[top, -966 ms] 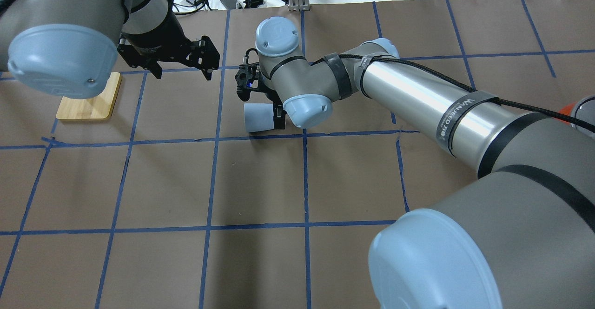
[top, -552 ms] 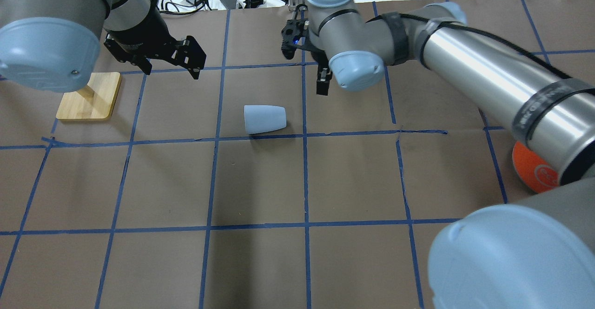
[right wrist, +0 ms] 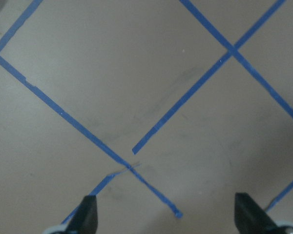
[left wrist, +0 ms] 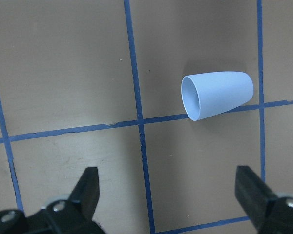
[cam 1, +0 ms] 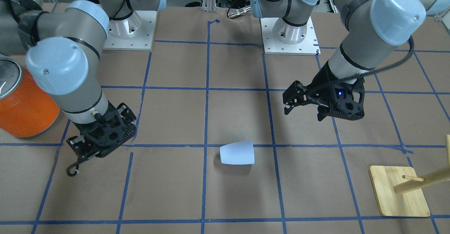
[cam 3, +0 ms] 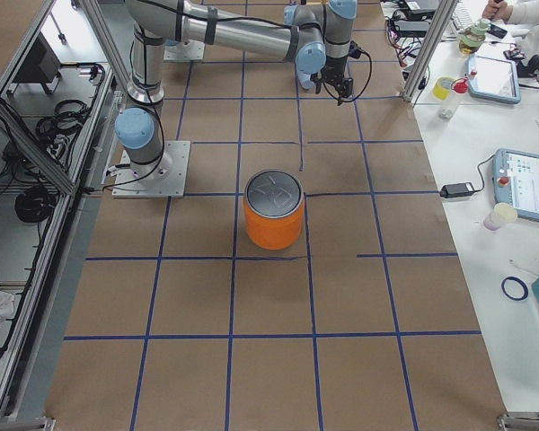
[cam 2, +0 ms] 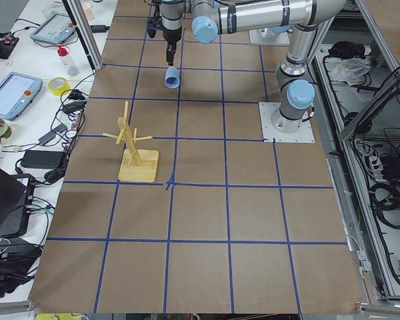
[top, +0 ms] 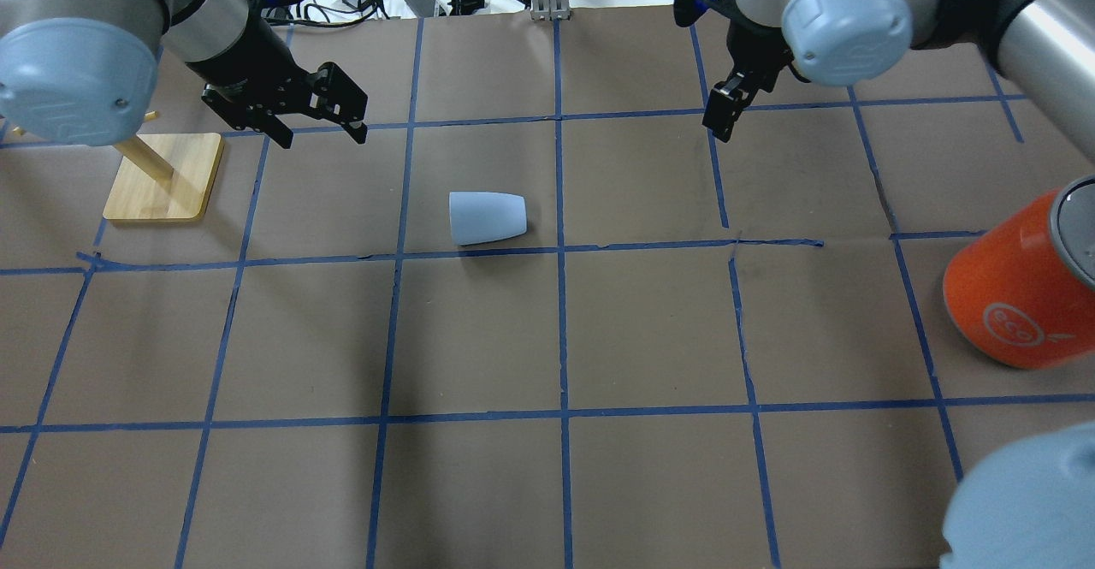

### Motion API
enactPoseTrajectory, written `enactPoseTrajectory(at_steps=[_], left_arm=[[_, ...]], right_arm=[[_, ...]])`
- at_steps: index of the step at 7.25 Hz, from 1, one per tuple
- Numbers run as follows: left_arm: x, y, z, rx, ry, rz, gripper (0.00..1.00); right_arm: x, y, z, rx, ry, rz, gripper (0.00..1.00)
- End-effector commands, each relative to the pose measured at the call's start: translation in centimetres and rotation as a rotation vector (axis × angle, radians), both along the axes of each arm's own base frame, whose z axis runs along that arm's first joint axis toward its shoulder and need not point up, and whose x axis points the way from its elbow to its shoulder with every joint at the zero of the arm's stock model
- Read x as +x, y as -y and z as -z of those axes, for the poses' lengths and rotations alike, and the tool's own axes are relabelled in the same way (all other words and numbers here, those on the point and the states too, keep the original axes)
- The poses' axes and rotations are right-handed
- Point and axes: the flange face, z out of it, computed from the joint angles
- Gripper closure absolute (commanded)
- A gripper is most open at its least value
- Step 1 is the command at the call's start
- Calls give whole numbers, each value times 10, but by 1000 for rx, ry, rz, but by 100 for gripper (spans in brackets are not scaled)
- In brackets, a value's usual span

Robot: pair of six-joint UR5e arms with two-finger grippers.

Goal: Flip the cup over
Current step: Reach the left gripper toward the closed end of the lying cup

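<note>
Left claw (top: 323, 138): spread wide and empty, hanging above the surface (top: 479, 338). The spread is judged to be kept so the fingers can pass either side of a rounded wall.
Right claw (right wrist: 166, 213): also spread wide and holding nothing, with only bare paper and blue tape lines (right wrist: 185, 97) beneath it. It is judged to be parked aside to leave working room.
Cup (top: 486, 218): lies on its side on the surface, below and ahead of the left claw and touching neither claw. In the left wrist view it sits beyond the fingertips, offset toward one finger and not centred between them. It is well apart from the right claw and absent from that claw's own camera.
Cup attitude: the wider rim opens toward the left claw's side and the narrow base points toward the right claw's side. The cup rests on neither rim nor base, so the flip is judged unfinished.
Access: the tapered wall is exposed all round, with nothing beside it.
Wooden stand (top: 162, 177): near the left claw, on the side away from the cup and outside the approach path.
Orange can (top: 1018, 304): upright, well apart from both claws and from the cup.
Next move, as judged: the left claw needs to centre over the cup and descend before closing across the wall.
Risk: the smooth taper may roll or squirt out under an off-centre pinch.
</note>
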Motion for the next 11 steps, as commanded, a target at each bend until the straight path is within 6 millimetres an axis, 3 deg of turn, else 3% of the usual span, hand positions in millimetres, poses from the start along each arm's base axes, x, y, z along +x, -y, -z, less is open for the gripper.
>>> enactPoseTrajectory(at_steps=[1,2,3,4,5,6,8,9,11], left_arm=[[21,28,61,94,-107,-33,0],[26,37,85,125,-192,-58,0],[41,43,99,144,-266,-97,0],[43,46,117,148,-378,-97,0],[36,39,141,175,-448,-82,0],[33,37,152,161,-504,-35,0],[19,37,183,156,-695,-39,0],[17,36,198,104,-725,41,0],[14,40,233,63,-791,100,0]], right_arm=[[-43,-35,-51,18,-3,294,0],[-44,-41,-58,15,-12,420,0],[-50,-50,-78,-37,-70,475,0],[-46,-62,-87,-5,-97,477,0],[-36,-65,-89,-16,-95,547,0],[-30,-66,-87,-27,-93,678,0],[32,-80,-93,-39,-18,611,0],[36,-81,-104,-89,22,603,0],[29,-78,-104,-98,26,617,0]])
